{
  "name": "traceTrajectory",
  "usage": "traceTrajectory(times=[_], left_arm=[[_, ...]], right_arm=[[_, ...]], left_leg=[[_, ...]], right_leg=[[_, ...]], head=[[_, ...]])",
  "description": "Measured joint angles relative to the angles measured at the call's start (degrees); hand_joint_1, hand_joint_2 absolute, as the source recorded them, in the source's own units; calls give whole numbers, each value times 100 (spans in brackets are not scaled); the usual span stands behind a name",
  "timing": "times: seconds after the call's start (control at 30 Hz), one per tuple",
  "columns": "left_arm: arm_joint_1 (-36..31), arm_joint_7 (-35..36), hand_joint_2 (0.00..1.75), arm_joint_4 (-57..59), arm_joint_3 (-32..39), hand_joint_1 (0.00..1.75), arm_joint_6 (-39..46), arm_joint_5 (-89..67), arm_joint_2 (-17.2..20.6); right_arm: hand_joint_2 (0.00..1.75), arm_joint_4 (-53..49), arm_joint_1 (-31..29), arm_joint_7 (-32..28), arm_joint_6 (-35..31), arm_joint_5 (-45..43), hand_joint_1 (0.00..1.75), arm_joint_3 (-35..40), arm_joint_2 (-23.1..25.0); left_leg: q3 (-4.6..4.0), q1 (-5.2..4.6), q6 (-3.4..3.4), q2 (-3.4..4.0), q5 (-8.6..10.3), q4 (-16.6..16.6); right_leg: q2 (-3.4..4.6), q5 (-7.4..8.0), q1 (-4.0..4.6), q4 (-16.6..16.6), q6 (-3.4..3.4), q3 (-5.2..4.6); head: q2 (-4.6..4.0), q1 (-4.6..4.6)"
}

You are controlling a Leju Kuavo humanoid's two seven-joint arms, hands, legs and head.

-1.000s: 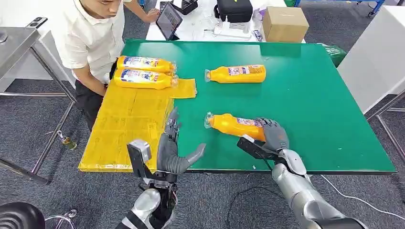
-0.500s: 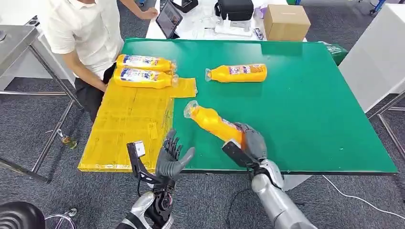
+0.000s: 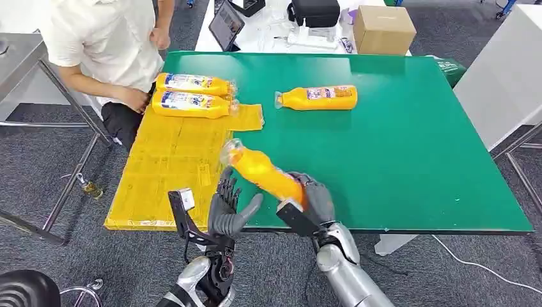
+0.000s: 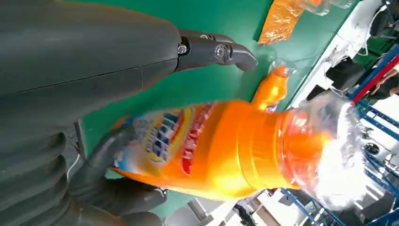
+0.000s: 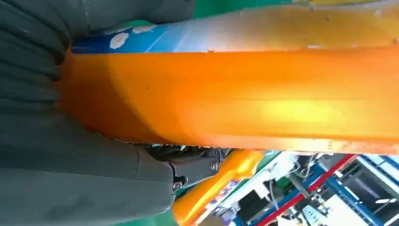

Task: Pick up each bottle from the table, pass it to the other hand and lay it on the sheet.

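One bottle (image 3: 263, 174), gripped by right hand (image 3: 311, 197), moved toward left hand (image 3: 229, 206).

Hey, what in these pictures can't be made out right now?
- Right hand fingers on the held bottle: hidden behind the bottle in the right wrist view.
- Label print on the two bottles on the sheet: too small in the head view.
- Held bottle's cap: blurred by glare in the left wrist view.
- Left hand: touching the bottle or not, unclear.
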Motion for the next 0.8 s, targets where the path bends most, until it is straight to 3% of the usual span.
traceTrajectory(times=[0.07, 0.27, 0.8], left_arm=[[-60, 140, 175, 13, -79, 0, -98, 149, 0], [-291, 140, 175, 371, -168, 0, 20, -22, -26], [-535, 273, 175, 874, -129, 2, -273, 334, -118]], right_arm=[[175, -22, 87, -225, 39, -232, 157, 278, 96], [175, -50, 229, -319, -76, -275, 168, 710, 166], [175, -50, 226, -380, -280, -317, 162, 951, 164]], left_leg=[[-1, 0, 0, 0, 0, 0], [-1, 0, 0, -1, 0, 0], [-3, 0, 0, -1, 0, 0]], right_leg=[[0, 0, -1, 0, 0, 0], [-1, 0, -1, 0, 0, -3], [-1, 0, -1, 0, 0, -2]], head=[[0, 0], [0, 0], [0, 0]])
